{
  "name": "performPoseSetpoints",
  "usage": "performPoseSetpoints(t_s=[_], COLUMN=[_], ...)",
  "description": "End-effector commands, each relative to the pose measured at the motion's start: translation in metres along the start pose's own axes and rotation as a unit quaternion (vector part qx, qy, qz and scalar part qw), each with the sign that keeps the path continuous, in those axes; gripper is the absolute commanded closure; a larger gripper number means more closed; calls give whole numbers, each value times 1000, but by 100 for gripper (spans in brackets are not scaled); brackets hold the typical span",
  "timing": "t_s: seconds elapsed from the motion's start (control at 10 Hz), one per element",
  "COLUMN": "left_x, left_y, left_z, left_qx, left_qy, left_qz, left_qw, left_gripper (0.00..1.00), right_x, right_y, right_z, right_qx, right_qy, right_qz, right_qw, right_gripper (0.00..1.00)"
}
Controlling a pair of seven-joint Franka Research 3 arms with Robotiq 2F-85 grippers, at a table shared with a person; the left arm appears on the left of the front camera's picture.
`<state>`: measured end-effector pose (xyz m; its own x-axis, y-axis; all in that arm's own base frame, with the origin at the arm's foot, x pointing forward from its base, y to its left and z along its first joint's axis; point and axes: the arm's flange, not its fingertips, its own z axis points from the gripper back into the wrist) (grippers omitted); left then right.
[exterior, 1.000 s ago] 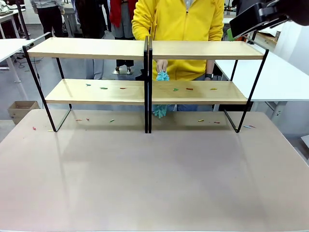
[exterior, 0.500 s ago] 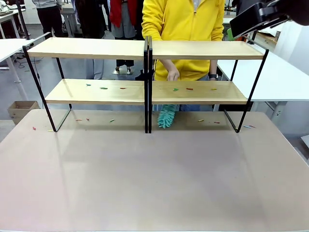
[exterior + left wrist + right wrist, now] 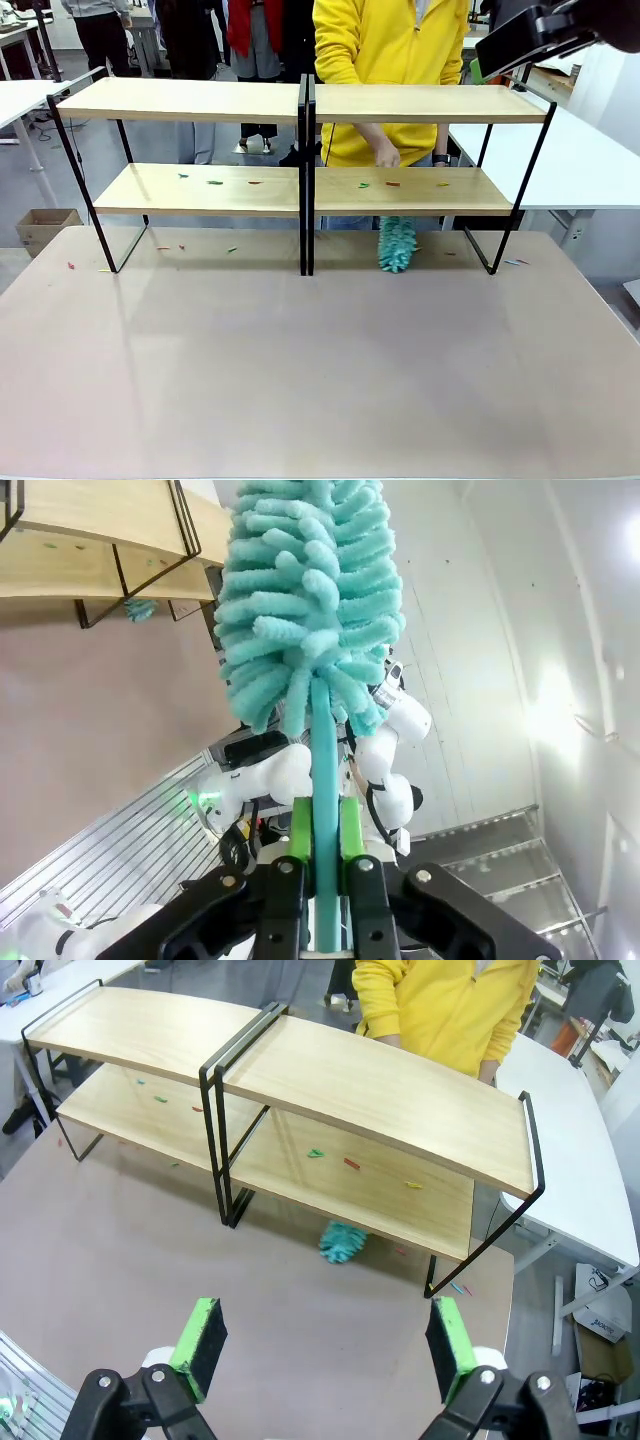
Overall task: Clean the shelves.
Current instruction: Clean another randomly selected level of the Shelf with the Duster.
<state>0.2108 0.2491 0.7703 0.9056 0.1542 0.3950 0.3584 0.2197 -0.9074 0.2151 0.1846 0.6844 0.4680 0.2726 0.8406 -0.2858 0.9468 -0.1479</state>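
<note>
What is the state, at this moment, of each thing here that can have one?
left gripper: shut on the handle of a teal duster.
right gripper: open, empty.
shelves: upright, top boards bare, small coloured scraps on the lower boards.
second teal duster: held by the person's hand, head down on the table under the right rack.

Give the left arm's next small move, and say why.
Probably carry the teal duster toward the left rack's lower board. The left pincer is shut on its handle, coloured scraps lie on that board, and the person's duster is under the right rack.
</note>
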Motion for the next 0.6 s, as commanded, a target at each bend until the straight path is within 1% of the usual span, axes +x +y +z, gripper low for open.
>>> performPoseSetpoints(t_s=[0.0,0.5], left_x=[-6,-6], left_y=[-3,-3], left_z=[6,6], left_qx=[5,5], left_qy=[-3,-3], left_qz=[-4,-4], left_qw=[1000,1000], left_gripper=[88,88], right_x=[0,0], right_y=[0,0], right_z=[0,0], right_qx=[-2,-2], right_qy=[-1,-1], right_qz=[-2,-2], right_qw=[1000,1000], right_gripper=[0,0])
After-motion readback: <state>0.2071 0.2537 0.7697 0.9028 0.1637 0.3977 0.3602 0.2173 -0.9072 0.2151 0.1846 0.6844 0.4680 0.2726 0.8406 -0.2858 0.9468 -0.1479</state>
